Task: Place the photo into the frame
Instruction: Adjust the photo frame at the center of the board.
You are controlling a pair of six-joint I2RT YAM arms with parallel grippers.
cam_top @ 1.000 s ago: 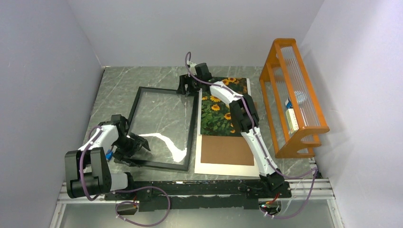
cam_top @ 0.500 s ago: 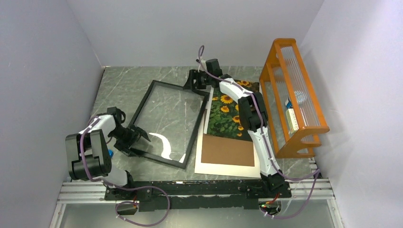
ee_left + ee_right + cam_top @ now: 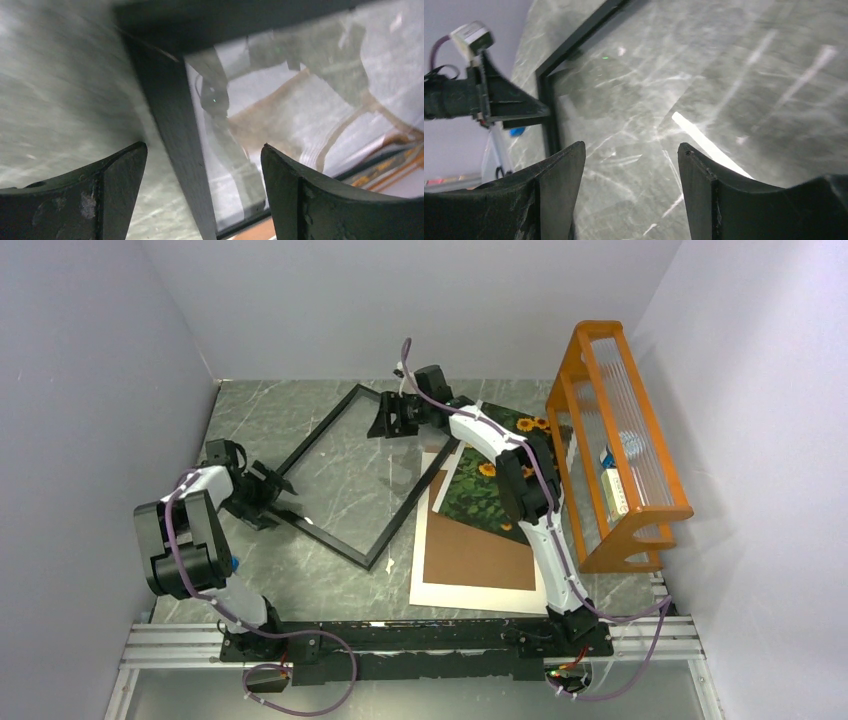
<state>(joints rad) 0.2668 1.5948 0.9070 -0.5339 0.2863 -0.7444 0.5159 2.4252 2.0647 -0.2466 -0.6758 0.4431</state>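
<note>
2 hands gape wide: left hand (image 3: 203, 146) straddles a rail of the frame (image 3: 172, 130), right hand (image 3: 631, 145) over its far edge. It lies flat on the counter (image 3: 250, 430), long axis near-left to far-right, with the photo (image 3: 466, 496) tilted just right of it.

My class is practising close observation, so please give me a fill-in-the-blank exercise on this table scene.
The left gripper is open around one bar of the black ____.
The sunflower photo lies beside the orange ____.
The brown board lies on a ____ sheet.
Missing words: frame; rack; white.
</note>
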